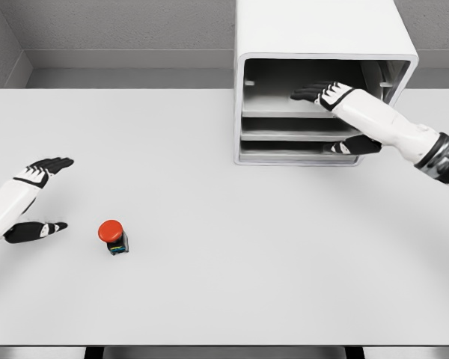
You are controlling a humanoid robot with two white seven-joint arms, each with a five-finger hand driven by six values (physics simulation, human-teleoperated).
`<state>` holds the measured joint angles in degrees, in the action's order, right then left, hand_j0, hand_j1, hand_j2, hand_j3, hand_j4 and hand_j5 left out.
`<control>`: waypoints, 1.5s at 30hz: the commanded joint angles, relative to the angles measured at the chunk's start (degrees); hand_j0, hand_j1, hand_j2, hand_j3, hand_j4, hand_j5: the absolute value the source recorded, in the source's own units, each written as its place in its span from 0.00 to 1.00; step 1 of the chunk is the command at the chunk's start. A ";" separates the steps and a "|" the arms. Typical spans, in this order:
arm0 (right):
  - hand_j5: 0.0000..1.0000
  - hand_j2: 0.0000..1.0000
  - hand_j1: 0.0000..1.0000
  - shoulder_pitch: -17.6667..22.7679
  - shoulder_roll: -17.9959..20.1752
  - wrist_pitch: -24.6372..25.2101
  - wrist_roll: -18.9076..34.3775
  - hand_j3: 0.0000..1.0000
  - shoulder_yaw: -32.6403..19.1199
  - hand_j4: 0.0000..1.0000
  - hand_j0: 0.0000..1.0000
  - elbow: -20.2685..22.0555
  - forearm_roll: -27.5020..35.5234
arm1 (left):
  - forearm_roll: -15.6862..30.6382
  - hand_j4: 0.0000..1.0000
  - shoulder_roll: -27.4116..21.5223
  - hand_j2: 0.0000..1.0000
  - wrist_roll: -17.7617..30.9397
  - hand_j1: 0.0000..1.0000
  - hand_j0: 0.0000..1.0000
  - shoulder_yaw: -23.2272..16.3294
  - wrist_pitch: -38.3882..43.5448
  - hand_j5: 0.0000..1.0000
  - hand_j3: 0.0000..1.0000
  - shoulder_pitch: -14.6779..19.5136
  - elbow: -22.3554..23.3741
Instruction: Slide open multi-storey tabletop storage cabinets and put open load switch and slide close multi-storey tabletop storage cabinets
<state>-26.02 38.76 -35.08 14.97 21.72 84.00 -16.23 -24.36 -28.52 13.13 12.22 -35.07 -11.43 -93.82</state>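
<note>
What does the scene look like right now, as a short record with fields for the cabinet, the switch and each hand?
cabinet: white multi-storey storage cabinet, back right of table, front open with shelves showing
switch: load switch with red round top, standing on table at front left, not held
right hand: right hand reaching into the top shelf, fingers flat and extended, holding nothing
left hand: left hand open, just left of the switch, not touching it
task state: switch not yet in cabinet

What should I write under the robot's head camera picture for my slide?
Right hand reaches into the white cabinet; the red-topped switch waits by the left hand.
</note>
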 commanded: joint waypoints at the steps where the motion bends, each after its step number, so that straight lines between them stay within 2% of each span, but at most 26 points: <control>1: 0.99 0.99 0.99 0.00 0.00 0.08 -0.03 0.99 0.17 0.99 0.99 -0.68 0.24 | 0.46 1.00 -0.04 1.00 -0.03 1.00 1.00 0.00 0.07 1.00 1.00 0.00 -0.92; 21: 0.99 0.99 0.99 -0.44 -2.38 0.08 -0.03 0.99 0.52 0.99 0.99 -5.69 -2.93 | -0.25 1.00 -0.04 1.00 -0.03 1.00 1.00 0.00 0.07 1.00 1.00 -0.09 -0.92; 45: 1.00 1.00 1.00 0.88 -1.76 0.08 -0.12 1.00 0.43 1.00 1.00 -4.98 -4.60 | -0.25 1.00 0.04 1.00 -0.03 1.00 1.00 -0.18 0.07 1.00 1.00 -0.09 -1.01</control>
<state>-25.05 36.81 -35.08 14.89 22.22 78.78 -21.19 -25.03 -28.43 13.12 12.04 -35.06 -11.51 -94.80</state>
